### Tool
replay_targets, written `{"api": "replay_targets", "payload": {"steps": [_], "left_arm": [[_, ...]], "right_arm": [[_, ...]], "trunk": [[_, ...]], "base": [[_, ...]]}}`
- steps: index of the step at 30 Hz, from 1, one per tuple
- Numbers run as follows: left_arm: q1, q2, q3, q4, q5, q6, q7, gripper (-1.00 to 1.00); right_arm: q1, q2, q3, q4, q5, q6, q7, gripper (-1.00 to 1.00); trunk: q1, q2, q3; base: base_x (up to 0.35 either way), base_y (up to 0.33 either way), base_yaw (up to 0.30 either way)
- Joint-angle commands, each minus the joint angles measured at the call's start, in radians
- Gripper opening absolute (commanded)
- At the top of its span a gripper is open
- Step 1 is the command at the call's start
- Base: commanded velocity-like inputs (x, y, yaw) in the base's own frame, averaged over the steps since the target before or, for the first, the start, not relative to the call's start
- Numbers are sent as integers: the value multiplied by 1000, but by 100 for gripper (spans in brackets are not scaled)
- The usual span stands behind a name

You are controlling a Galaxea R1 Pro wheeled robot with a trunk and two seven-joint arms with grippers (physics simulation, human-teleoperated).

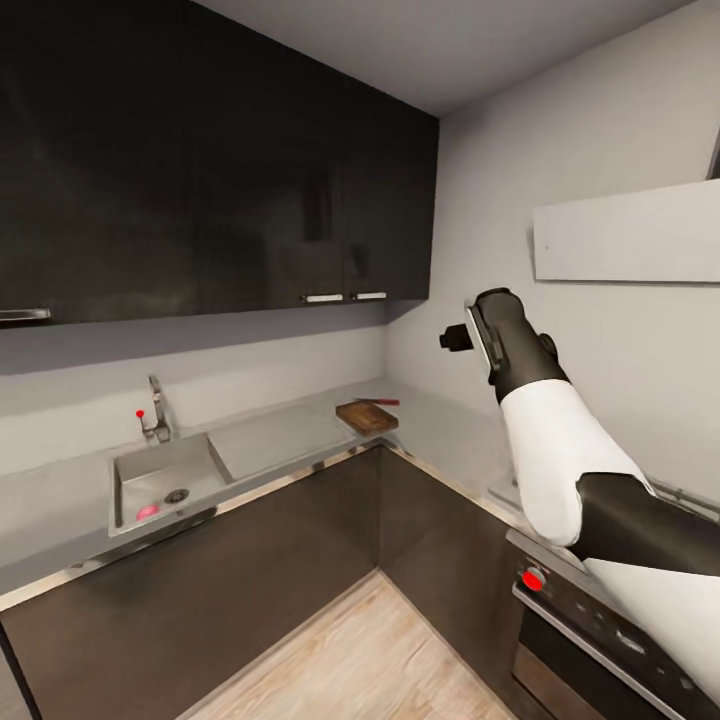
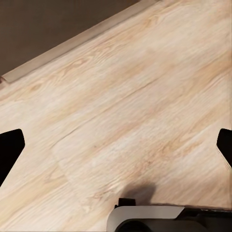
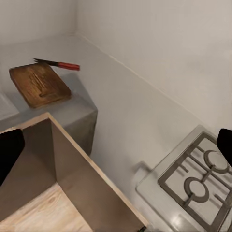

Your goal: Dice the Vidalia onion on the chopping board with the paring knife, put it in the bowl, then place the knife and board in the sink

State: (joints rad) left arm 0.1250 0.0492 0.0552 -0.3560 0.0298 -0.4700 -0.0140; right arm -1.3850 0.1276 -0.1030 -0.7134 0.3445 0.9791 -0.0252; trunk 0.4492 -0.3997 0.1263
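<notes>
Countertop (image 1: 300, 440), grey, L-shaped, was recorded beneath black cabinets (image 1: 200, 160). Beside the sink (image 1: 165, 480): one chopping board (image 1: 366, 416), one paring knife (image 3: 57, 63). Both grippers' jaws were seen spread wide.

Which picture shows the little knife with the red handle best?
The right wrist view: the paring knife lies big and clear beside the chopping board, dark blade and red handle both showing. In the head view it is a tiny red sliver behind the board. The left wrist view looks at wooden floor.

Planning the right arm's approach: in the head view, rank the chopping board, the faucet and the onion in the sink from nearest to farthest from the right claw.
1. Chopping board, on the counter corner, nearest the right claw.
2. Faucet, behind the sink, well left.
3. Onion, pink, in the basin's front left, farthest.
</notes>
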Motion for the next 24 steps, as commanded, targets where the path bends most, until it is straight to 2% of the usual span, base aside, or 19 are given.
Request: {"api": "replay_targets", "payload": {"steps": [1, 6, 18, 24], "left_arm": [[1, 0, 1, -1, 3, -1, -1, 100], [1, 0, 0, -1, 3, -1, -1, 100], [1, 0, 0, 0, 3, -1, -1, 100], [1, 0, 0, 0, 2, -1, -1, 100]], "right_arm": [[0, 0, -4, 0, -1, 2, -2, 100], [0, -2, -4, 3, 0, 3, -1, 100], [0, -3, -4, 19, 0, 3, -1, 100], [0, -26, -5, 95, 1, -1, 0, 100]], "trunk": [[1, 0, 0], [1, 0, 0], [1, 0, 0], [1, 0, 0]], "base": [[276, -192, 148], [174, -132, 233], [14, -11, 280], [0, 0, 284]]}}
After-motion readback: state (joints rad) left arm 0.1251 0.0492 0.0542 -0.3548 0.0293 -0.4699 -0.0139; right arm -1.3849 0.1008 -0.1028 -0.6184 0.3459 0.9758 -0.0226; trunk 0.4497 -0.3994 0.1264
